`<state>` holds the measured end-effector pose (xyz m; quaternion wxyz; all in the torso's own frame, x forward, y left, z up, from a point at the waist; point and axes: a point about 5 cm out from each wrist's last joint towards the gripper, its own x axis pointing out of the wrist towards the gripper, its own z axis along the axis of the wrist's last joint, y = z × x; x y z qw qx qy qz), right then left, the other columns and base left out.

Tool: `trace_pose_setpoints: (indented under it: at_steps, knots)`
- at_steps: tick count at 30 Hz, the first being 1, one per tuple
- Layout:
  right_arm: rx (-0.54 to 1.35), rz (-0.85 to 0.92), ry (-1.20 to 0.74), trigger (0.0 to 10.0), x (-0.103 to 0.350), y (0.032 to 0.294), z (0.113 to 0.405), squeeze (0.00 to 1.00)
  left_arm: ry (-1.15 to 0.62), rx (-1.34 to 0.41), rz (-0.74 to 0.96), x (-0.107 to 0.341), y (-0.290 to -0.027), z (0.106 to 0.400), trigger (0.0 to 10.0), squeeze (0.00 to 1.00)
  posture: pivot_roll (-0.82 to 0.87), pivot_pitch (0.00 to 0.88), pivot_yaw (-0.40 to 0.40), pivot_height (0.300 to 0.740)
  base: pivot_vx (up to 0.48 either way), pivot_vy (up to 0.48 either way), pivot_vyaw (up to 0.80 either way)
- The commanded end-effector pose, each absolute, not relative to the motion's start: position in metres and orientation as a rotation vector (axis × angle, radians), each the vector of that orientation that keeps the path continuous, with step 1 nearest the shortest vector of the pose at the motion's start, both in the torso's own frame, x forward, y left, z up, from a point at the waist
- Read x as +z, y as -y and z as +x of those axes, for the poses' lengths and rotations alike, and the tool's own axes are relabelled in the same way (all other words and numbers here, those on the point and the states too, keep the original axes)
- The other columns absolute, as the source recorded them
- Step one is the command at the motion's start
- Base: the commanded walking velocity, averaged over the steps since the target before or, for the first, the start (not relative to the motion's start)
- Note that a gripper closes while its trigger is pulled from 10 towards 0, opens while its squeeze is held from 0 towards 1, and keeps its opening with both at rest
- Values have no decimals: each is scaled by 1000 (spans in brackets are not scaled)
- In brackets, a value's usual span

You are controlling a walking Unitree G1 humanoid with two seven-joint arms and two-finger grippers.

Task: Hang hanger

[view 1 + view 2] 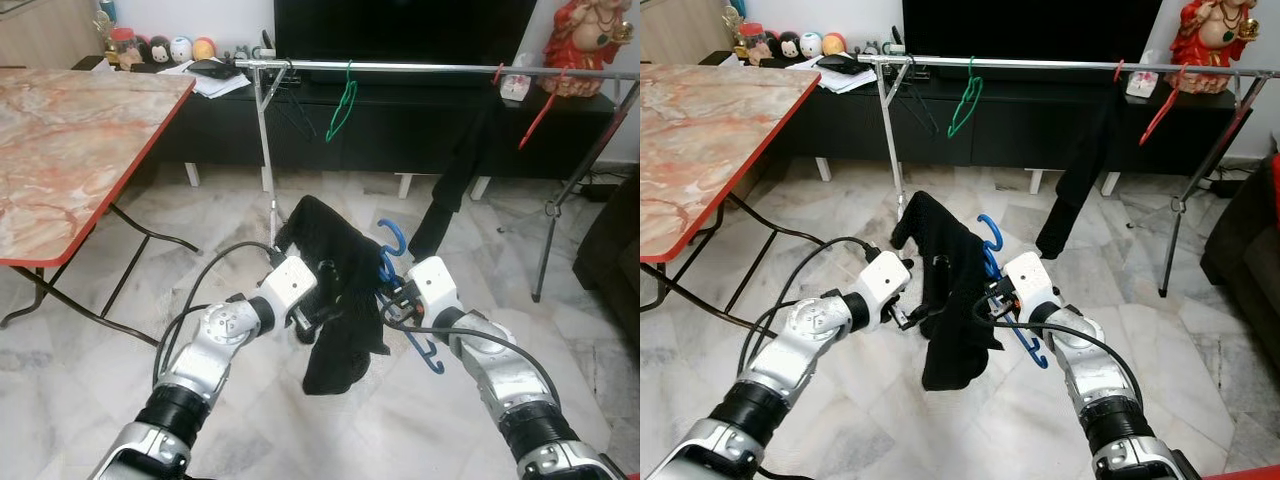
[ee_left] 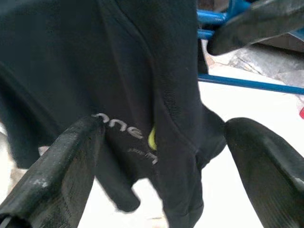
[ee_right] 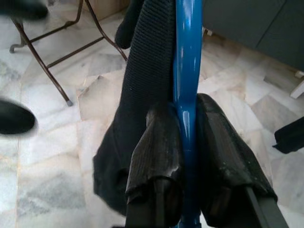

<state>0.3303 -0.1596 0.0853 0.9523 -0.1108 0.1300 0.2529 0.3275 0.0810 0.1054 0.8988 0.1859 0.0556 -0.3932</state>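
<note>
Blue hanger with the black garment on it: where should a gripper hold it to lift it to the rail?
Probably on the bare bar of the blue hanger beside the black garment, approached from the robot's right, as the right gripper does now. That leaves the hook free for the rail.

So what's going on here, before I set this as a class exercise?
A robot stands before a clothes rail holding a blue hanger with a black garment draped over it. Its right gripper is clamped on the hanger's bar. Its left gripper is open around the hanging cloth. The hanger is not yet on the rail, where a green hanger hangs.
</note>
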Motion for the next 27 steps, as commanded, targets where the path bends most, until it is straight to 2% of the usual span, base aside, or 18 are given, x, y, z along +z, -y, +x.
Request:
trace_pose_setpoints:
  at_steps: [1,11,27]
  knots:
    - [529,-225,-152,0,113,150,340,0,-105,-781,373,110,-76,333,10000,0,-68,0,-56,740,0,0,0]
    - [591,-211,-90,0,135,133,340,0,-125,-746,283,104,-65,333,10000,0,-72,0,-56,740,0,0,0]
    - [679,-216,-66,0,152,115,328,0,-150,-534,278,101,-86,349,10000,0,-78,0,-59,740,0,0,0]
